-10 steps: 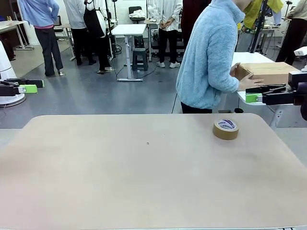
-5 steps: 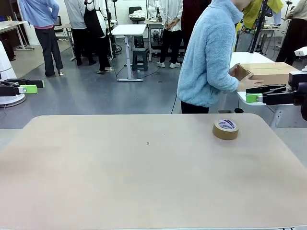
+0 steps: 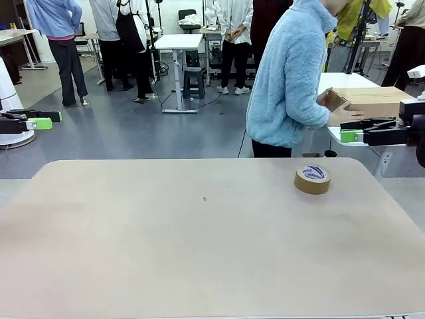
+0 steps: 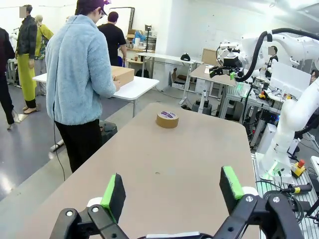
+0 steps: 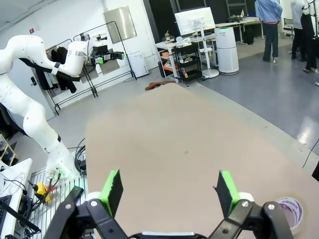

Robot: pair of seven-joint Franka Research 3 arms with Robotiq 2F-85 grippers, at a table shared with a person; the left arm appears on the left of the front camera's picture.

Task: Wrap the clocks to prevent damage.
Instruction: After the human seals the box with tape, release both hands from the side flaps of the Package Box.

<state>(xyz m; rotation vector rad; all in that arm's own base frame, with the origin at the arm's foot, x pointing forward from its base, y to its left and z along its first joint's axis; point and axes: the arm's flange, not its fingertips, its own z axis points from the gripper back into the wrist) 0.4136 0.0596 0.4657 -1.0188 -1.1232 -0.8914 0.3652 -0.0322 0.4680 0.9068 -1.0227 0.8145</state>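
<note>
The clocks are out of view. My left gripper (image 3: 30, 119) hangs open off the table's left side, well above the floor, and nothing sits between its green pads (image 4: 113, 189). My right gripper (image 3: 350, 130) is open too, held off the far right corner with empty jaws (image 5: 169, 191). A person in a light blue fleece (image 3: 289, 80) stands at the far right, turned away, with hands on a brown cardboard box (image 3: 375, 100) on a white side table.
A brown tape roll (image 3: 313, 179) lies flat near the far right corner of the beige table (image 3: 199, 252). Other people, white desks and a stool stand farther back in the room.
The person has stayed in about the same spot at the box. Neither arm has moved.
</note>
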